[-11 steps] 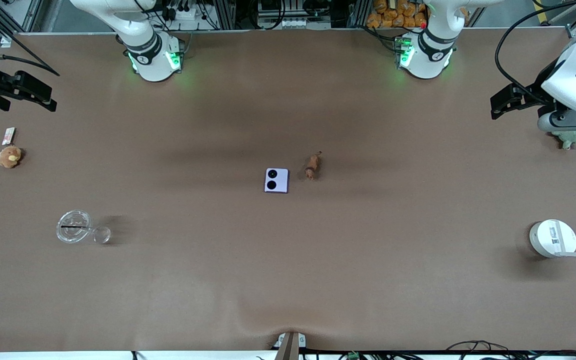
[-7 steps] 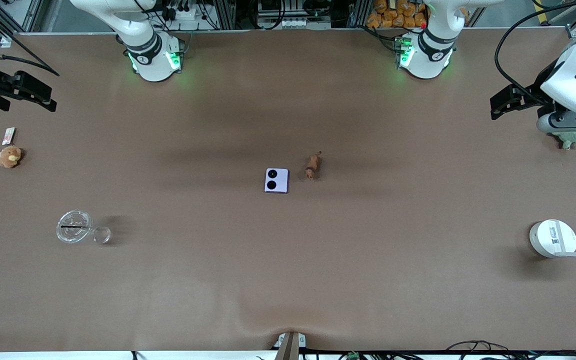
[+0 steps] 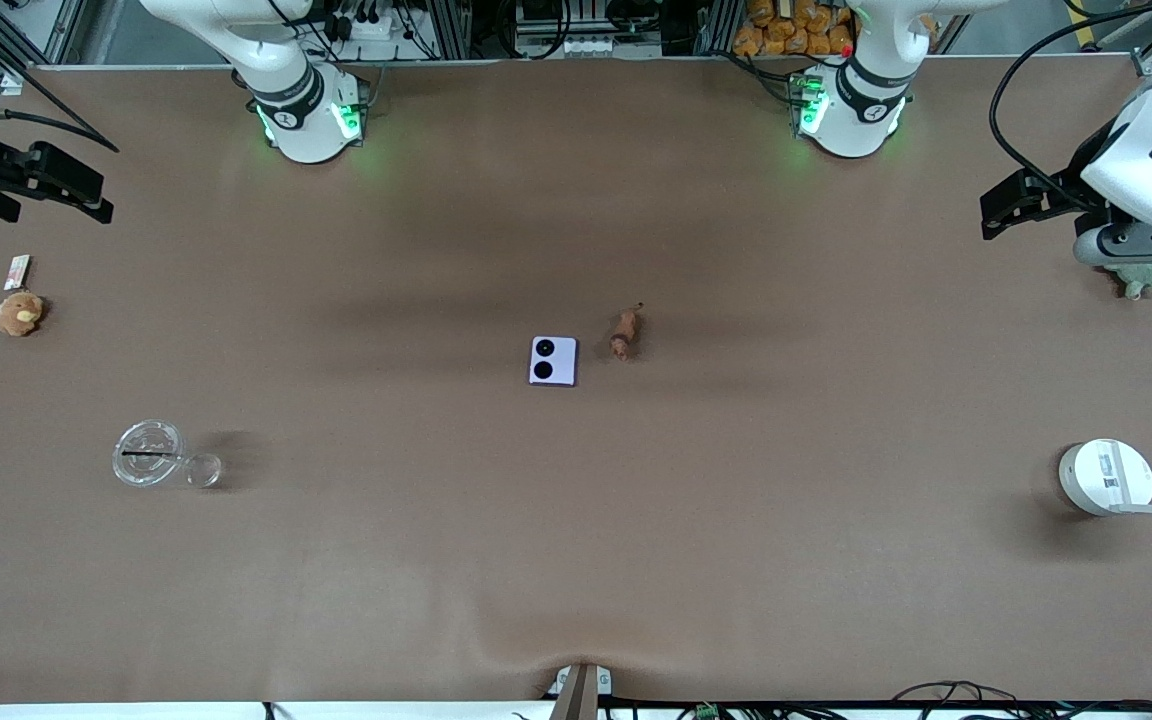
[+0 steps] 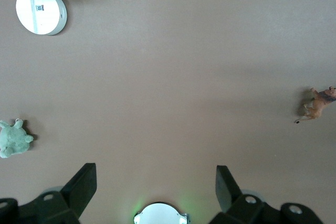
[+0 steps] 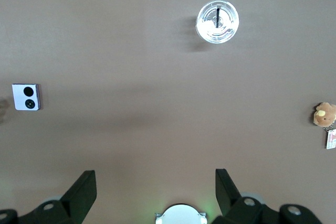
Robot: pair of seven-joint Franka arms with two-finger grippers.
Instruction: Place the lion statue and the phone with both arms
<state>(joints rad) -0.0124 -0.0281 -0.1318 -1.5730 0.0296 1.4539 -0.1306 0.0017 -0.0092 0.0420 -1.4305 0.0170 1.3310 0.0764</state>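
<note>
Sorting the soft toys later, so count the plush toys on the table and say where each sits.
2. The orange-brown plush toy lies at the right arm's end of the table. The green plush turtle lies at the left arm's end, partly hidden under the left gripper. None else visible.

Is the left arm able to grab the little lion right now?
Probably yes: the left gripper hangs open at its end of the table, and only bare table lies between it and the lion statue.

Brown table [image 3: 576,520]; pale lavender phone [image 3: 553,361] with two black circles; reddish-brown lion statue [image 3: 624,332]; orange-brown plush [image 3: 18,313]; green turtle [image 3: 1143,278]; white disc [image 3: 1104,477]; clear cup [image 3: 149,453].
</note>
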